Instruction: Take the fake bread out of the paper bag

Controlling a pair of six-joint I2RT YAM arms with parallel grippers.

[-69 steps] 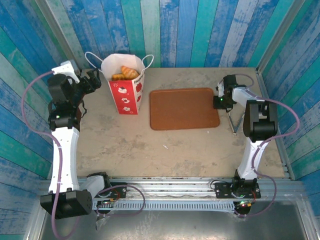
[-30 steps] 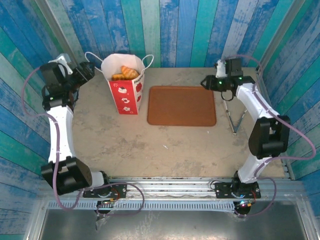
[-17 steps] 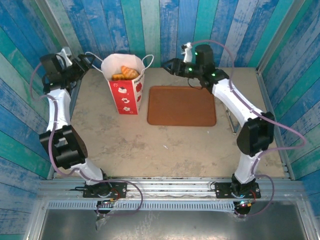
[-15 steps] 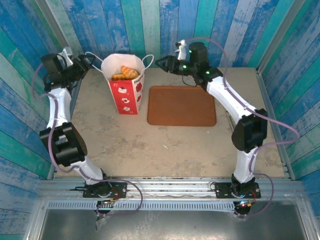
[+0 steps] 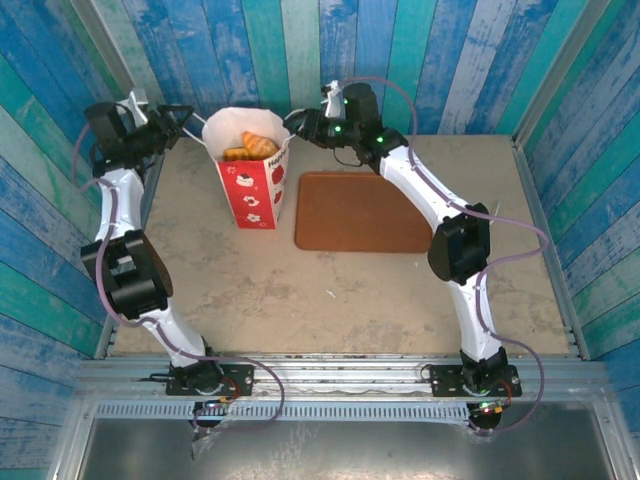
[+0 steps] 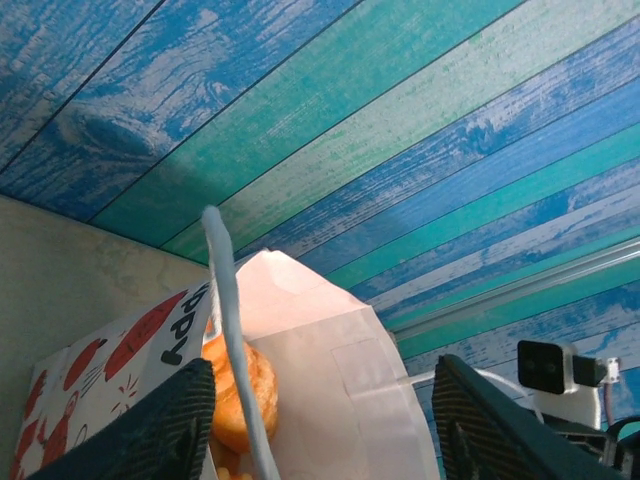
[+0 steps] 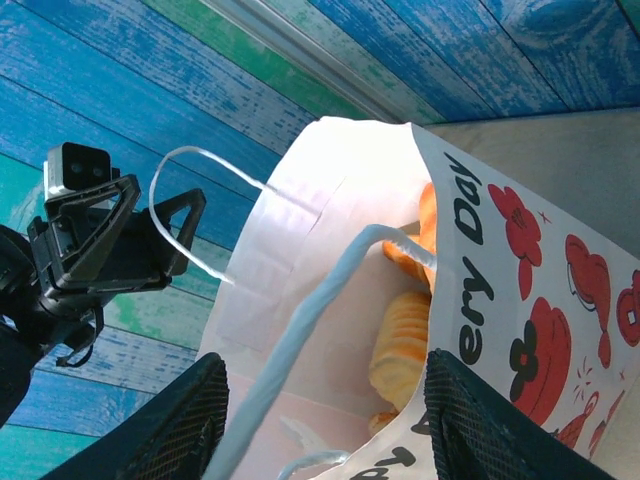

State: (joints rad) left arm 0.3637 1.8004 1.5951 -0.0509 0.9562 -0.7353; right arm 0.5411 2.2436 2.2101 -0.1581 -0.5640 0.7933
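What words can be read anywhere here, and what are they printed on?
"Day": on the paper bag, along its white top band, right wrist view.
"ery": beside it, the word's start hidden.
"app": same band, left wrist view, part of a longer word.
Top view: "Happ" on the bag, the start of a word.

Locate the flat brown tray (image 5: 363, 213) on the sandy-grey worktop (image 5: 250, 290). It is rectangular with rounded corners and lies right of centre, toward the far edge. Note a small white scrap (image 5: 329, 294) on the worktop, on the near side of the tray and apart from it. Painted planks (image 5: 330, 40) in blue, teal and white enclose three sides. A metal rail (image 5: 340, 368) runs along the near edge.
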